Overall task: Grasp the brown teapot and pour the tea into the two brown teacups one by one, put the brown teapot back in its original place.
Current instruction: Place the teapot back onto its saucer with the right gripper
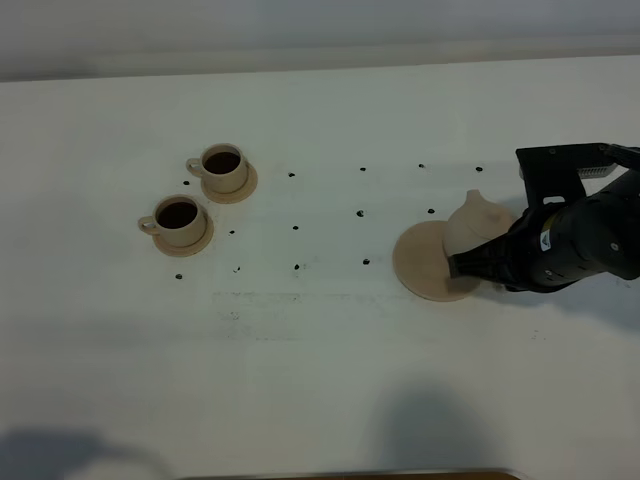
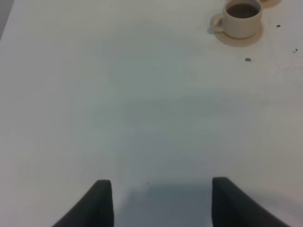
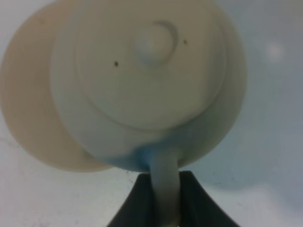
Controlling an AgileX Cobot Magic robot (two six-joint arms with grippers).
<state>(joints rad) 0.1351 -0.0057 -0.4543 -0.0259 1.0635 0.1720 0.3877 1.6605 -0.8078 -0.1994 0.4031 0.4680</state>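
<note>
Teapot [image 1: 478, 224], squat, round, pale tan ceramic with knobbed lid, held by its loop handle [image 3: 164, 182] in the black right claw [image 1: 478, 264], clenched on that handle, at the right side of the white worktop [image 1: 320, 340]. Hangs over the far-right edge of the flat round tan coaster disc [image 1: 425, 262], off-centre, seemingly lifted or tipped rather than seated square; contact with the disc not clear. Spout [image 1: 477, 197] points away toward the far edge, handle toward the near right, so the spout-to-handle axis runs near-to-far, slightly slanted. Farther left, two small tan teacups [image 1: 180, 221] [image 1: 222, 167] on round saucers, both already dark with tea, so judged to be the last step: returning the pot. Next move calls for shifting left to centre over the disc, lowering level, then letting go. Left claw [image 2: 158, 201] spread wide, holding nothing, above bare worktop.
</note>
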